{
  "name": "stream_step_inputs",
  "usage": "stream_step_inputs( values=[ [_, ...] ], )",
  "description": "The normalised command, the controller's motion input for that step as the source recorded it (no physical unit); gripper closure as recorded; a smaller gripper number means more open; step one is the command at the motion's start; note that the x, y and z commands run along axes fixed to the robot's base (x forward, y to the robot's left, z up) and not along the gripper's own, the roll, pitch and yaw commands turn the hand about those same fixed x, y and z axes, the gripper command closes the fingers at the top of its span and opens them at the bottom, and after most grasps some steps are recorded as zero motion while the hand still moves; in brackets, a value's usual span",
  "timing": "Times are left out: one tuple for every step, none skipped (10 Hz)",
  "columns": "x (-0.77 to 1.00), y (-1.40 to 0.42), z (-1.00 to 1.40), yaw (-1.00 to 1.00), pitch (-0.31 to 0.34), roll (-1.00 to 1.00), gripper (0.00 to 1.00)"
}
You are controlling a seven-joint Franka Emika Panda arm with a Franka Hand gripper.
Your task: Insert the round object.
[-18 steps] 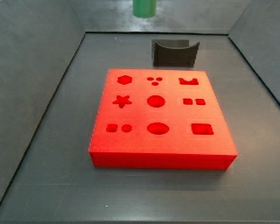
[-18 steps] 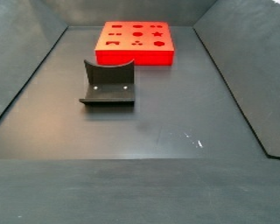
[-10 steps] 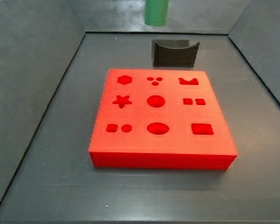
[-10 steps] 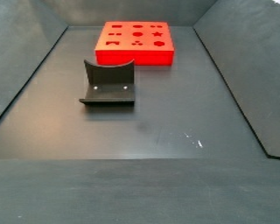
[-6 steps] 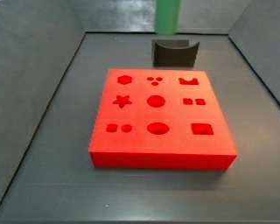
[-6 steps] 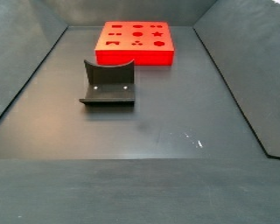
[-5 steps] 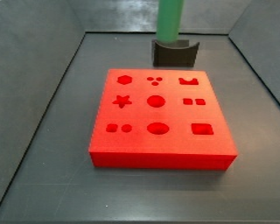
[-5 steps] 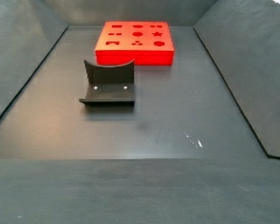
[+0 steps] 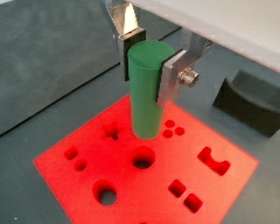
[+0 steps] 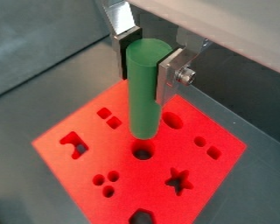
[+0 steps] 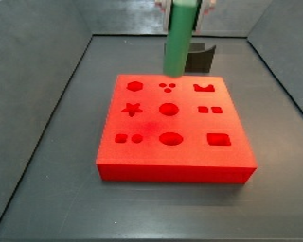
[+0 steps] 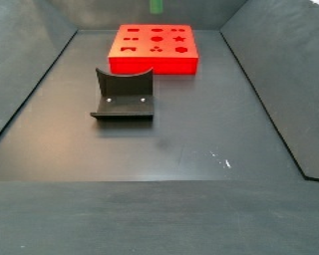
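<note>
My gripper (image 9: 150,59) is shut on the round object, a long green peg (image 9: 146,92), held upright near its top end. Both wrist views show it so, gripper (image 10: 152,57) and peg (image 10: 143,87). In a side view the peg (image 11: 180,38) hangs above the far edge of the red block (image 11: 173,128), with the gripper (image 11: 182,5) at the frame's top. The peg's lower end hovers over the block (image 9: 113,153) close to a round hole (image 9: 143,158), also seen in the other wrist view (image 10: 143,154). Only the peg's tip (image 12: 157,5) shows in a side view.
A dark grey curved holder (image 11: 200,57) stands behind the red block, partly hidden by the peg; it also shows in a side view (image 12: 124,95) and a wrist view (image 9: 254,101). The red block (image 12: 156,48) has several shaped holes. Dark walls ring the floor.
The peg has come down from the frame's top and moved toward the block; it now hangs over the block's far edge, in front of the holder.
</note>
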Motion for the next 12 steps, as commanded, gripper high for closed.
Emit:
stream_step_inputs(
  values=[
    [-0.05, 0.09, -0.22, -0.07, 0.063, -0.45, 1.0],
    [-0.07, 0.11, -0.09, -0.03, 0.017, -0.41, 1.0],
    [0.0, 0.0, 0.0, 0.0, 0.0, 0.01, 1.0],
    [-0.25, -0.07, 0.0, 0.17, -0.187, 0.12, 1.0],
    [-0.04, 0.0, 0.0, 0.27, -0.266, 0.0, 1.0],
    [-0.08, 0.0, 0.0, 0.28, -0.233, 0.01, 1.0],
    [-0.21, 0.0, 0.0, 0.3, -0.24, 0.0, 1.0],
    [-0.29, 0.0, 0.01, 0.26, -0.297, 0.02, 1.0],
    [-0.39, 0.0, 0.0, 0.24, -0.397, 0.15, 1.0],
    [-0.41, 0.0, 0.09, 0.1, -0.411, 0.11, 1.0],
    [-0.2, 0.0, 0.02, 0.04, -0.243, 0.07, 1.0],
    [-0.11, -0.16, 0.0, 0.0, -0.163, 0.24, 1.0]
  ],
)
